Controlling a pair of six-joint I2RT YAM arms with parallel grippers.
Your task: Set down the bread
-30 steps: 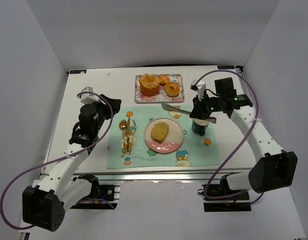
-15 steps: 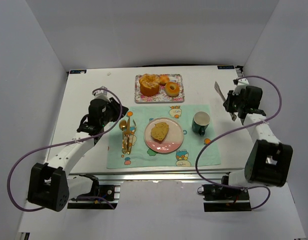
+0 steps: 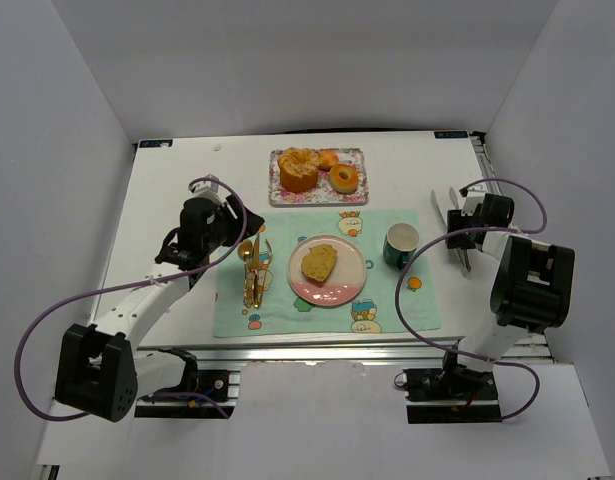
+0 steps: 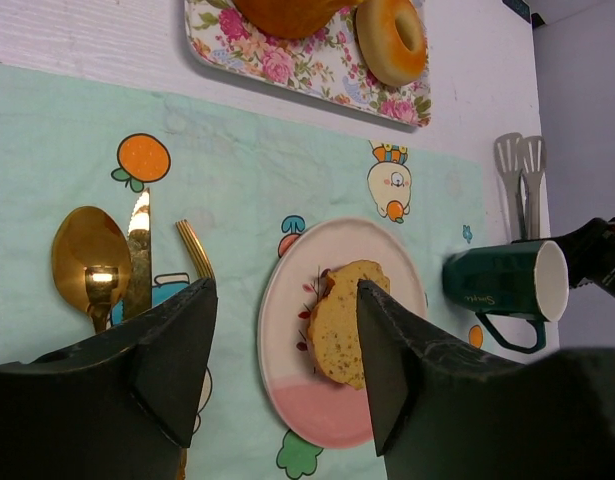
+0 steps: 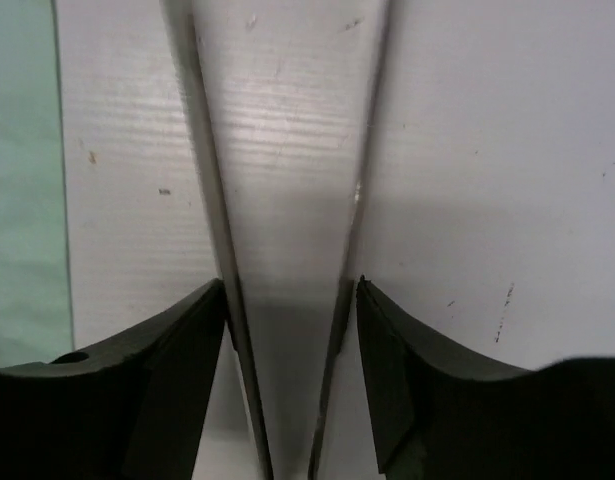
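Bread (image 3: 319, 262) lies on pink plate (image 3: 349, 282), mid placemat (image 3: 397, 300), between gold cutlery (image 3: 250, 272) and green mug (image 3: 399, 245). Left gripper (image 4: 285, 288) hovers over the cutlery side, fingers apart, nothing between them. Right gripper (image 5: 290, 290) sits low over white worktop (image 3: 187, 170), right of mug. Its fingers are apart astride metal tongs (image 4: 508, 158), each touching an arm. Whether they press the tongs, cannot tell.

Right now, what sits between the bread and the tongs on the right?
The green mug, standing upright, is between the bread and the tongs; the top view shows it.
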